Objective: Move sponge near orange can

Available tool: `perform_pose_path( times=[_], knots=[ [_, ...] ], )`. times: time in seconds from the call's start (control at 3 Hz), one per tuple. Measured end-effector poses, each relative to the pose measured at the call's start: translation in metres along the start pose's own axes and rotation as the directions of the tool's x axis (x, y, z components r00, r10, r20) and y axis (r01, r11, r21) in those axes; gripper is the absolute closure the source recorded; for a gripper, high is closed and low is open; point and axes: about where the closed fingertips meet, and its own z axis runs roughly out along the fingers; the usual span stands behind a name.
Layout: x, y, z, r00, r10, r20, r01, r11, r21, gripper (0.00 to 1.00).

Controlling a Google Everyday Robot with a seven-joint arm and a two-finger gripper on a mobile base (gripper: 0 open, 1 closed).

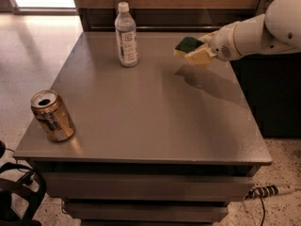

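The sponge [187, 45], dark green on top with a pale yellow base, is held in my gripper [197, 53] above the far right part of the grey table [150, 107]. The gripper's yellowish padded fingers are shut on it, and its shadow falls on the tabletop below. The orange can [52, 116], golden and shiny with an open silver top, stands upright near the table's front left corner, far from the sponge.
A clear plastic bottle [126, 36] with a white cap stands upright at the back middle of the table. A dark cabinet [273, 93] sits to the right. A cable and power strip [268, 192] lie on the floor at the lower right.
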Motion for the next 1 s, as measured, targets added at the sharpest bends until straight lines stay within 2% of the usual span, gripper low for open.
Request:
perform_pose_path(
  times=[0.33,0.67,1.0],
  knots=[
    [-0.004,0.02,0.005,1.0,-0.023,0.01,0.024,0.9974,-0.069,1.0],
    [-0.006,0.049,0.019,0.999,-0.045,0.011,0.046,0.9861,-0.16,1.0],
    [-0.008,0.093,0.039,0.997,-0.072,0.015,0.074,0.9647,-0.253,1.0]
  ],
)
